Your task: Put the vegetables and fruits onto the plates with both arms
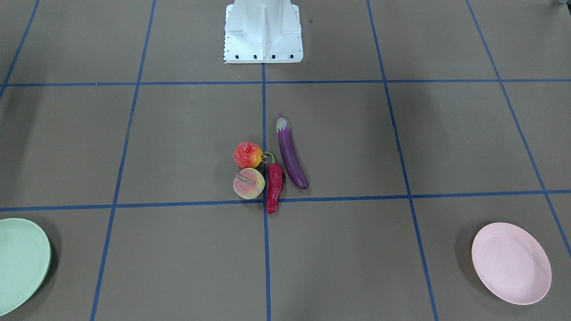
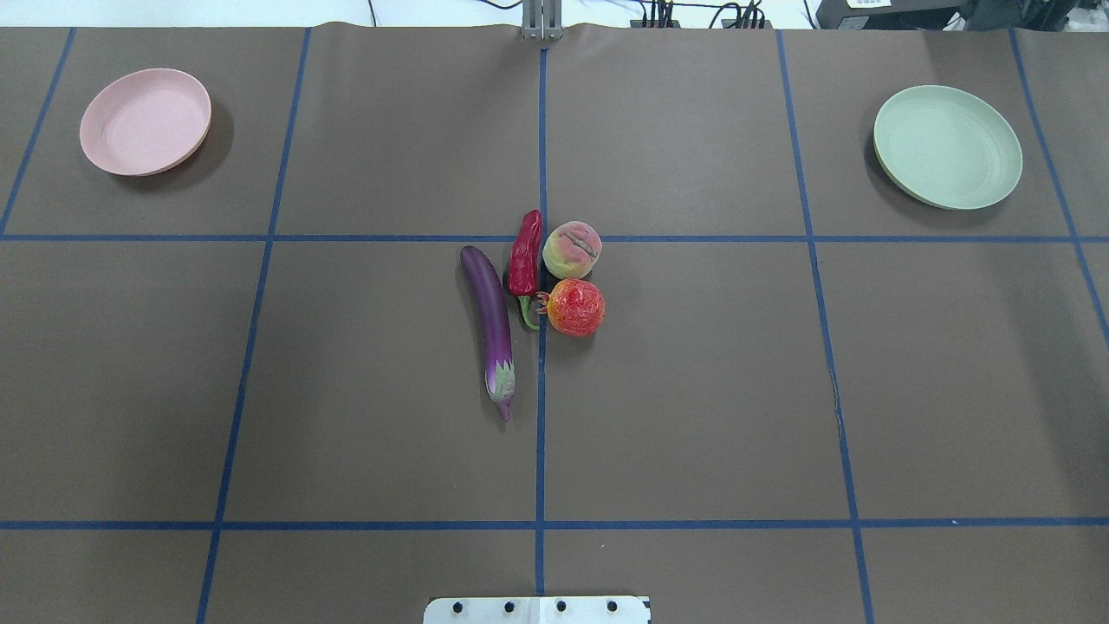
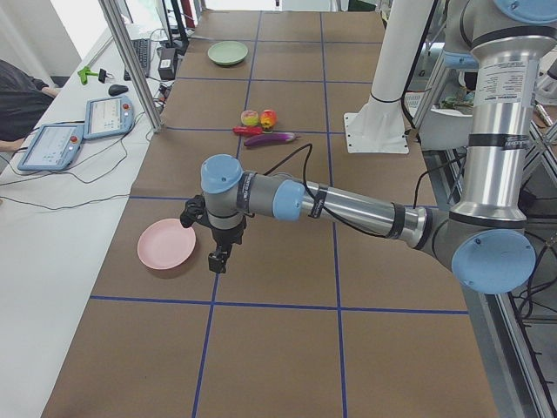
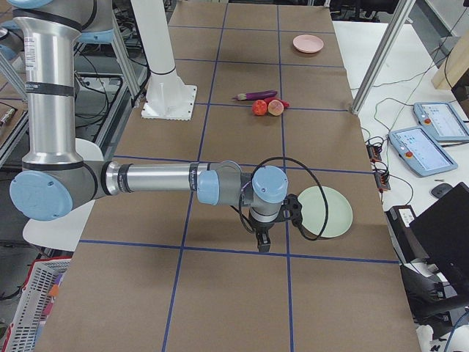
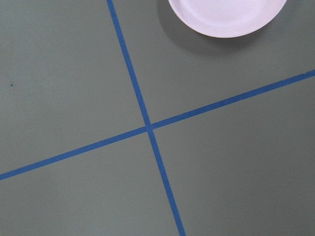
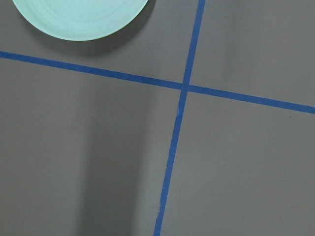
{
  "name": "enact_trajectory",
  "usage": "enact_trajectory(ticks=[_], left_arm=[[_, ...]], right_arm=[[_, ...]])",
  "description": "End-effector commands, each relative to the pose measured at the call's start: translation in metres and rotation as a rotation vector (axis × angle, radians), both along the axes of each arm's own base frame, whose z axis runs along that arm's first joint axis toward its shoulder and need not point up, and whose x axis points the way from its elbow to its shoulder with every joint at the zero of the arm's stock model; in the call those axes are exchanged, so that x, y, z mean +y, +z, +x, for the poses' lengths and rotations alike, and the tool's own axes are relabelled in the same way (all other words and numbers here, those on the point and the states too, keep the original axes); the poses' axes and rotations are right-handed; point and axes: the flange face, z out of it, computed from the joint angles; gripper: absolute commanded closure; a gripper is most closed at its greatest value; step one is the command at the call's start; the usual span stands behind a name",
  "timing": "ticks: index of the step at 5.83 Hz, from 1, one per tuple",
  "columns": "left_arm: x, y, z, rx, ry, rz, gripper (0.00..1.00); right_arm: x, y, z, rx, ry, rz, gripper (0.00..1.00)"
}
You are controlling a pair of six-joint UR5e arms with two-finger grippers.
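Observation:
At the table's middle lie a purple eggplant point(image 2: 490, 325), a red chili pepper point(image 2: 525, 260), a pale peach point(image 2: 572, 250) and a round red-and-yellow fruit point(image 2: 576, 307), close together. The pink plate point(image 2: 145, 121) sits far left and the mint green plate point(image 2: 947, 146) far right, both bare. My left gripper point(image 3: 218, 259) hangs over the table beside the pink plate point(image 3: 166, 246). My right gripper point(image 4: 262, 242) hangs beside the green plate point(image 4: 325, 211). Whether either is open or shut I cannot tell. Both wrist views show only a plate's edge and tape.
The white base block point(image 1: 263, 33) stands at the robot's side of the table. Blue tape lines grid the brown surface. Two tablets point(image 3: 80, 131), cables and a person's sleeve point(image 3: 22, 100) are on the side bench beyond an aluminium post point(image 3: 130, 61).

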Motion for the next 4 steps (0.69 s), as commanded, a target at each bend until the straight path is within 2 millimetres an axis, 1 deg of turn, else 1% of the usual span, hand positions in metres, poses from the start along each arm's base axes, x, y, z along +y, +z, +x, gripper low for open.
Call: enact_trajectory(ticks=[1,2,3,4], left_arm=[[-0.016,-0.054,0.028,-0.003,0.048,-0.002,0.0],[-0.028,-0.085,0.046,0.01,0.019,0.003,0.0],[-0.039,-0.116,0.08,0.032,-0.019,-0.029,0.0],[-0.041,-0.147,0.149,0.055,-0.037,-0.107,0.0]], right_arm=[[0.001,-0.003,0.001,0.002,0.002,0.006,0.0],[0.0,-0.033,0.001,0.011,0.004,0.064,0.0],[-0.001,-0.037,0.001,0.009,0.005,0.069,0.0],[0.001,-0.022,0.0,0.01,0.003,0.042,0.0]])
